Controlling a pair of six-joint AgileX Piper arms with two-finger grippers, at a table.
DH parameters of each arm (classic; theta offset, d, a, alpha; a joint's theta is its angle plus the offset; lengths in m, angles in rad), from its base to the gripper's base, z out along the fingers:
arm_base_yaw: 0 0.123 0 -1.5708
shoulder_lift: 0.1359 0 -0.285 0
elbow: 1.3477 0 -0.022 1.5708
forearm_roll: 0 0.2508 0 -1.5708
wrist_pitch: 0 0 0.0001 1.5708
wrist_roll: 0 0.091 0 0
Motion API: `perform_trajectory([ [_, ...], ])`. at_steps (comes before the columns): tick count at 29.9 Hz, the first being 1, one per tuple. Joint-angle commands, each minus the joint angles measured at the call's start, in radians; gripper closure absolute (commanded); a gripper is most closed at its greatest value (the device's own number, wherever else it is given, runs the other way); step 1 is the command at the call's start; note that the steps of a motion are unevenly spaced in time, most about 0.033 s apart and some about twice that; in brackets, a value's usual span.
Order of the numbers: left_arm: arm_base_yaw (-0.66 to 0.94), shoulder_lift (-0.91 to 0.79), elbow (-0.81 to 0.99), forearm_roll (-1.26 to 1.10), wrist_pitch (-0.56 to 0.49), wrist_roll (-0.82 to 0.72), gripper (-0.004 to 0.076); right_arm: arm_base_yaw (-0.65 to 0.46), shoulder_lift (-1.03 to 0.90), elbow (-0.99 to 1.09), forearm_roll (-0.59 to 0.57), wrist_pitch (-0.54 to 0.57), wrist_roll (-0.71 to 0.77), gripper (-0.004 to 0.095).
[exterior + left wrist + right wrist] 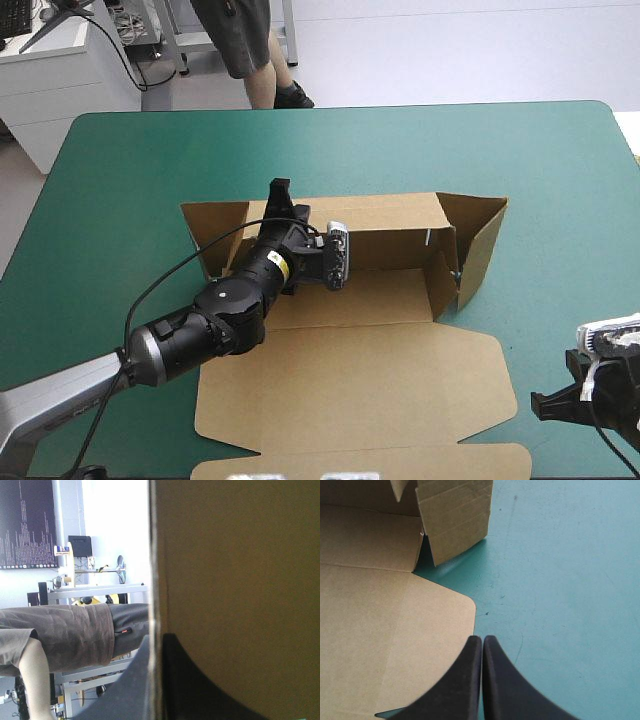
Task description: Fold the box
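Observation:
The brown box (pixel 380 370) lies in the middle of the table. Its far wall (pixel 390 235) and right wall (pixel 480 250) are raised, and its wide lid lies flat toward the near edge. My left gripper (pixel 279 190) reaches over the left end of the far wall. In the left wrist view the left gripper (pixel 156 645) is shut on the box (pixel 240 570), the board's edge running between the fingers. My right gripper (pixel 545 400) hovers well above the table at the near right, beside the lid's right corner. In its own view the right gripper (pixel 482 639) is shut and empty at the rim of the lid (pixel 385 630).
The teal-green cover (pixel 120 180) surrounds the box. A left flap (pixel 215 235) stands partly raised beside my left arm. The lid's near flap reaches the table's front edge. The table's right edge runs close to my right gripper.

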Motion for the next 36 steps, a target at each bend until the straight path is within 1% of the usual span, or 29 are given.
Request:
perform_trajectory([
  [1, -0.031, -0.041, -0.021, 0.051, 0.025, -0.043, 0.0732, -0.009, 0.008, -0.032, -0.002, -0.064, 0.001, 0.0921],
  [6, -0.031, -0.041, 0.020, 0.042, 0.066, -0.086, 0.0732, -0.009, 0.008, -0.032, -0.002, -0.064, 0.001, 0.0921],
  [11, -0.031, -0.041, 0.066, 0.048, 0.045, -0.130, 0.0732, -0.009, 0.008, -0.032, -0.002, -0.064, 0.001, 0.0921],
  [18, -0.031, -0.041, 0.077, 0.064, 0.040, -0.136, 0.0732, -0.009, 0.010, -0.032, -0.002, -0.069, 0.001, 0.0909],
  [20, -0.031, -0.041, 0.077, 0.066, 0.035, -0.136, 0.0732, -0.009, 0.010, -0.036, 0.004, -0.074, 0.001, 0.0850],
  [22, -0.031, -0.041, 0.077, 0.083, 0.033, -0.138, 0.0732, -0.009, 0.012, -0.045, 0.009, -0.071, 0.001, 0.0744],
  [23, -0.031, -0.041, 0.077, 0.093, 0.033, -0.140, 0.0732, -0.009, 0.020, -0.058, 0.009, -0.066, 0.001, 0.0665],
  [25, -0.031, -0.041, 0.077, 0.112, 0.031, -0.162, 0.0732, -0.009, 0.039, -0.085, 0.009, -0.060, 0.008, 0.0476],
  [27, -0.031, -0.041, 0.077, 0.118, 0.033, -0.178, 0.0732, -0.009, 0.063, -0.116, 0.009, -0.060, 0.016, 0.0316],
  [29, -0.031, -0.041, 0.077, 0.118, 0.033, -0.178, 0.0732, -0.009, 0.097, -0.155, 0.009, -0.060, 0.023, 0.0201],
  [31, -0.031, -0.041, 0.077, 0.118, 0.033, -0.178, 0.0732, -0.009, 0.132, -0.195, 0.009, -0.058, 0.023, 0.0155],
  [36, -0.031, -0.041, 0.077, 0.118, 0.033, -0.178, 0.0732, -0.009, 0.254, -0.319, 0.000, -0.064, 0.010, 0.0156],
])
